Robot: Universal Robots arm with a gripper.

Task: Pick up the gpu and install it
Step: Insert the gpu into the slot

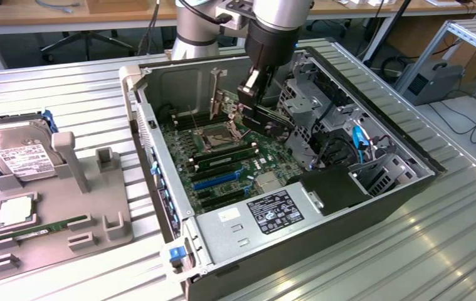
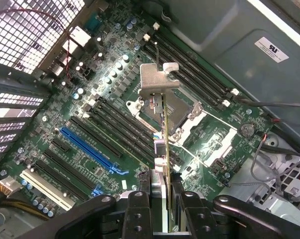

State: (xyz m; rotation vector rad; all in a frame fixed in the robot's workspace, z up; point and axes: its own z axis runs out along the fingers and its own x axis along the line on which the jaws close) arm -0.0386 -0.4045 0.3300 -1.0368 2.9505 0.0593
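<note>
Above one motherboard (image 2: 90, 124), one gripper (image 2: 162, 196) clamps one gpu (image 2: 159, 82) edge-on.

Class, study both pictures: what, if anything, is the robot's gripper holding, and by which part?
The gripper holds the gpu, clamped across its circuit board at the end away from its silver bracket, above the motherboard.

One gpu (image 2: 158, 82), one computer case (image 1: 330, 248), one hard drive (image 1: 20, 153), RAM sticks (image 1: 49, 227), one gray holder (image 1: 108, 224).
</note>
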